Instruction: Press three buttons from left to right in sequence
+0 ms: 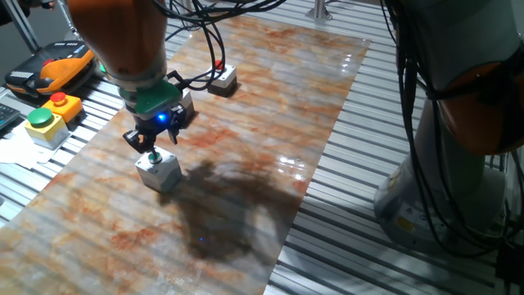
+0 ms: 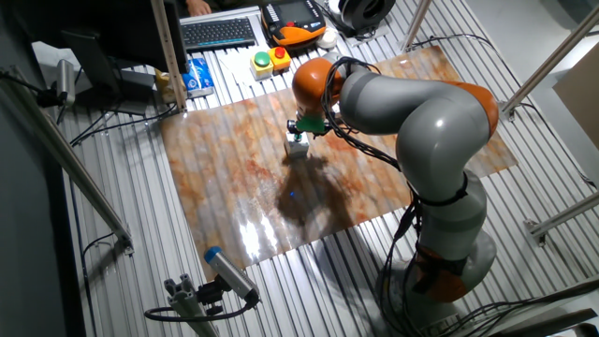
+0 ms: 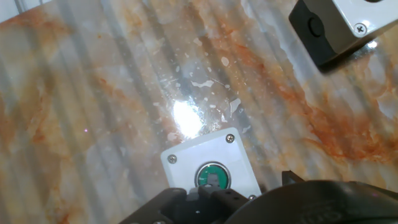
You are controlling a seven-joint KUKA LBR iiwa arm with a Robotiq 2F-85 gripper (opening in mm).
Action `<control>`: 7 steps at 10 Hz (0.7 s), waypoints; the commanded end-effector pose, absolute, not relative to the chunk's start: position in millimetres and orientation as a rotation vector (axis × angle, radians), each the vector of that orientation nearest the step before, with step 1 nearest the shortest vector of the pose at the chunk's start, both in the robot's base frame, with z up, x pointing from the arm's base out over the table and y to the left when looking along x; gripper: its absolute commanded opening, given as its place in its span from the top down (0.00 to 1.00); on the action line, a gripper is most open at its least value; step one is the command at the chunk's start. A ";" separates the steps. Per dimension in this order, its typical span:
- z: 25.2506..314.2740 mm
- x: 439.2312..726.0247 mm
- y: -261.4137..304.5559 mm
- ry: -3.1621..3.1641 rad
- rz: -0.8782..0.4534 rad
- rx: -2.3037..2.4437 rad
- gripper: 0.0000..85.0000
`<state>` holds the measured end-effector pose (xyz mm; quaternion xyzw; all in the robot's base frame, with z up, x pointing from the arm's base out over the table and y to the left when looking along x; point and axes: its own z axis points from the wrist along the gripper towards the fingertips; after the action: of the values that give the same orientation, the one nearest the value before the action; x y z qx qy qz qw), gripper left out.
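A light-grey cube button box with a green cap (image 1: 158, 170) stands on the marbled board, left of centre. It also shows from above in the hand view as the green-capped box (image 3: 211, 173). My gripper (image 1: 151, 151) is directly over it, fingertips part open, a thin tip between them at the green cap. In the other fixed view the gripper (image 2: 301, 132) hangs just over the same box (image 2: 298, 147). A second grey box with a red cap (image 1: 223, 79) sits farther back. Another grey box (image 3: 341, 23) lies close by at the top right of the hand view; its cap is out of frame.
Left of the marbled board (image 1: 246, 139) on the slatted table stand a yellow box with a big green button (image 1: 42, 124), a yellow-orange box with a red button (image 1: 62, 104) and an orange-black pendant (image 1: 51, 70). The robot's base (image 1: 458, 164) rises at the right.
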<state>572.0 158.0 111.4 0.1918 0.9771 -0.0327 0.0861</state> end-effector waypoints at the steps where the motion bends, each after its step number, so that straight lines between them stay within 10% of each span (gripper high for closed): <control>1: 110.2 572.7 157.9 2.910 -0.096 0.568 0.40; 7: 107.0 576.0 155.4 2.908 -0.087 0.556 0.40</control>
<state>576.2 155.3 106.6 0.1866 0.9779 -0.0291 0.0899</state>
